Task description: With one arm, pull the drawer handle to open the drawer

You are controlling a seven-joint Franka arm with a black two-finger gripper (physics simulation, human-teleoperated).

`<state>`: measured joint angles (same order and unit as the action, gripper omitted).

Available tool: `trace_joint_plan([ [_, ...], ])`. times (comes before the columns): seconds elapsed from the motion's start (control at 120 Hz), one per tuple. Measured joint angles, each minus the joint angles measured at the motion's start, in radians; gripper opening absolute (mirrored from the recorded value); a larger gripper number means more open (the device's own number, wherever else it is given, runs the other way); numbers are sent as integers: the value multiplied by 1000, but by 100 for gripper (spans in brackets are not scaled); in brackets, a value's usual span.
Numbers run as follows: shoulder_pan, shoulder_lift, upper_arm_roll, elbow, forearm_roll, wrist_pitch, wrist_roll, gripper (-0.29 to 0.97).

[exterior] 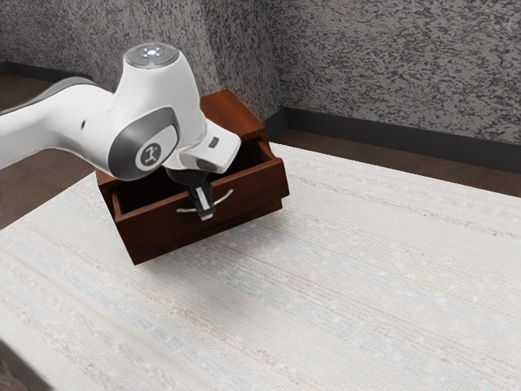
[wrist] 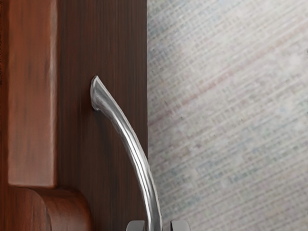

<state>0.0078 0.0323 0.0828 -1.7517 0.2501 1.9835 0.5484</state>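
Note:
A dark brown wooden drawer box [exterior: 236,114] sits on the table at the back left. Its drawer [exterior: 236,213] stands pulled out toward the front, and the hollow inside shows behind the front panel. A curved silver handle [exterior: 224,196] crosses that panel. My black gripper [exterior: 203,209] reaches down from the white arm and is shut on the handle near its middle. In the wrist view the silver handle [wrist: 130,139] arcs off the dark drawer front [wrist: 103,57] and runs between my two grey fingertips [wrist: 136,225], which press it from both sides.
A pale woven table top [exterior: 350,277] stretches wide to the front and the exterior view's right of the drawer. A speckled grey wall [exterior: 391,57] with a dark baseboard stands behind. The table's edge runs along the lower left corner.

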Motion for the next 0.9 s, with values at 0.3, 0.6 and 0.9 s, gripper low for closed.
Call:
trace_joint_plan([
  [0.3, -8, -50, -15, -43, -4, -2, -11, 0],
  [0.6, 6, -95, -63, -75, -4, -2, -26, 0],
  [0.9, -4, -359, -96, -53, -6, -130, -37, 19],
])
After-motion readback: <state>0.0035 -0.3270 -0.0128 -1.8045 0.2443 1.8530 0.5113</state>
